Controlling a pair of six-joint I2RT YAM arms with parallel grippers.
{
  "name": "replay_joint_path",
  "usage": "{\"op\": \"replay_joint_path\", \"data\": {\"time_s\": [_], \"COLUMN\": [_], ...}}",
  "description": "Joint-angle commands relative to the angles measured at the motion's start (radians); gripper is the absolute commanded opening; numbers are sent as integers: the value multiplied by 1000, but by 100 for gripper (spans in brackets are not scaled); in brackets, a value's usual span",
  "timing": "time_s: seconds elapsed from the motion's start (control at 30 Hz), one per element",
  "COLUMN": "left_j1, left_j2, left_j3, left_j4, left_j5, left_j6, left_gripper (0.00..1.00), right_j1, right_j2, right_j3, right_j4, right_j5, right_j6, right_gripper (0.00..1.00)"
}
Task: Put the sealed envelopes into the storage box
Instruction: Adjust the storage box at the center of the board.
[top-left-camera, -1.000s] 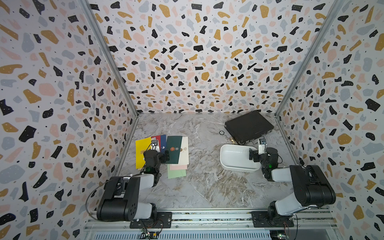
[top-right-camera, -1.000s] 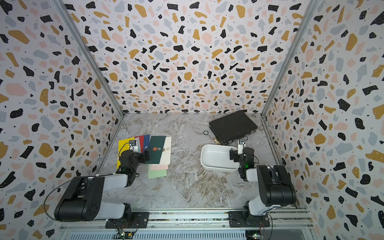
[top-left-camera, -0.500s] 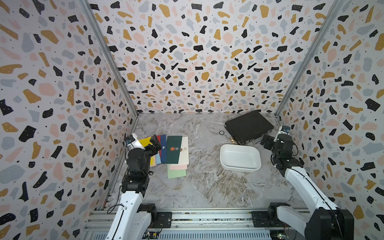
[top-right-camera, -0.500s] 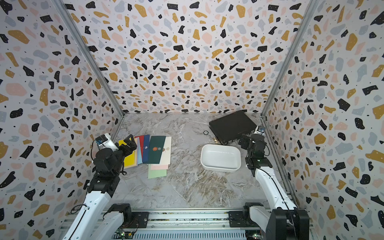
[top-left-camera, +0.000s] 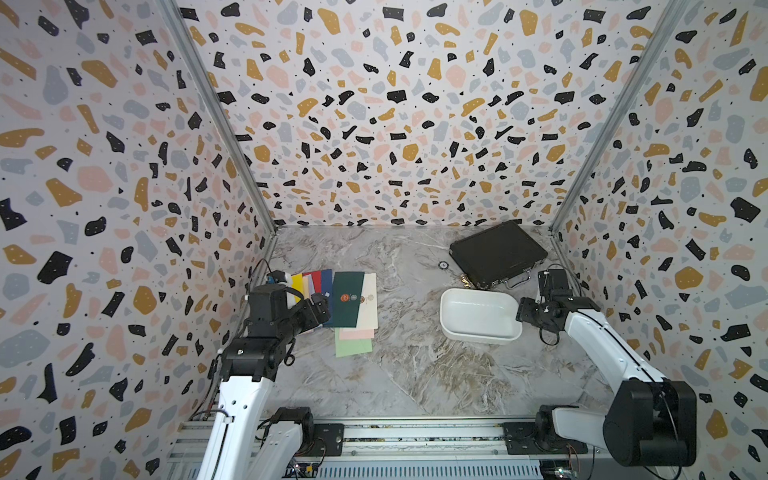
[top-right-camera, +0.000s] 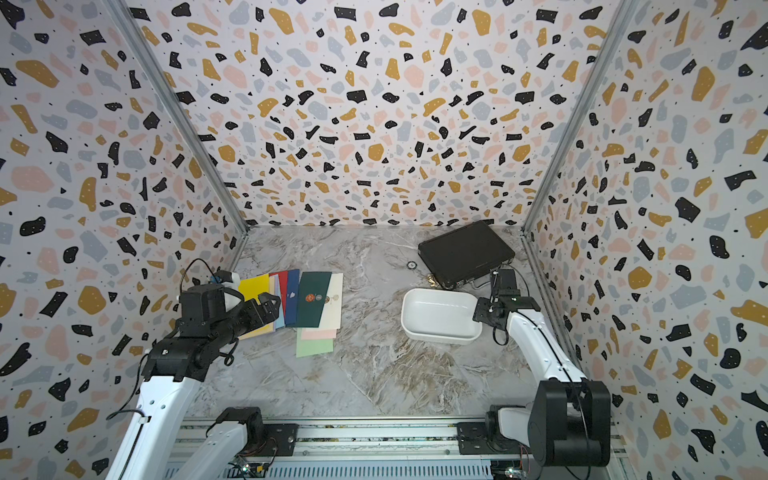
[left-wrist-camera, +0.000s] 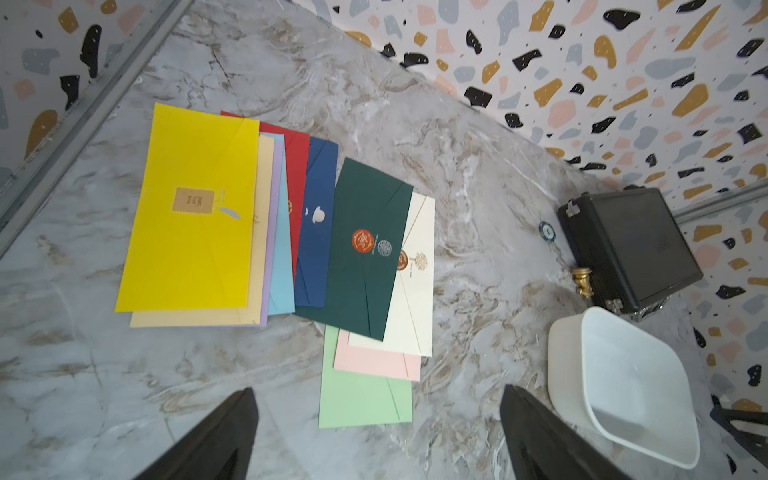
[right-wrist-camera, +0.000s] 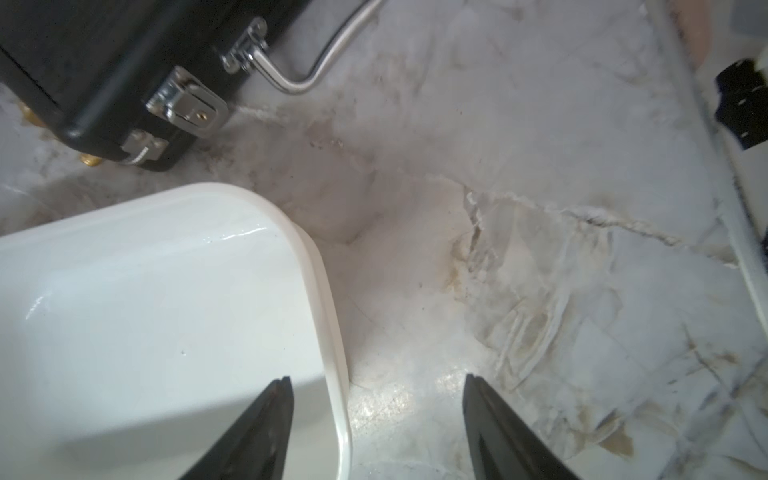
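Sealed envelopes (left-wrist-camera: 316, 249) lie beyond spread left fingers (left-wrist-camera: 216, 436); spread right fingers (right-wrist-camera: 257, 432) straddle the storage box (right-wrist-camera: 332, 328) rim.

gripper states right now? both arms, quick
Left gripper: open, holding nothing.
Right gripper: open, jaws astride the storage box rim, not clamped on it.
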Motion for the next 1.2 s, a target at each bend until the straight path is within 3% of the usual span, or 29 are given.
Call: {"op": "replay_joint_path", "data": {"time_s": [0.0,0.2,0.43,0.53,0.93,1.17], "left_j1": [3,3,3,2,0,-7], "left_j2": [-22,-55,-82,-81,-61,-28], "left_j3": [0,-39,-54,-53,-58,-57], "left_j4": [-51,-33,-28,-28,-33,-37], "left_j5": [19,31,16,17,0,-1], "left_j6": [62,75,75,74,69,68], "left_gripper": [93,90,90,89,88,87], "right_j1": [7,32,54,95,223,241], "right_j2": [68,174,300,321,436,477], "right_j3": [56,92,162,187,326,369], "right_j4": [-71,-49,-44,-48,-76,-92], "right_j5": [-64,-69,-98,-79,-98,-86], "right_j6": [-23,-38,-56,-63,-66,-41], "right_gripper": [61,53,14,2,0,0]}}
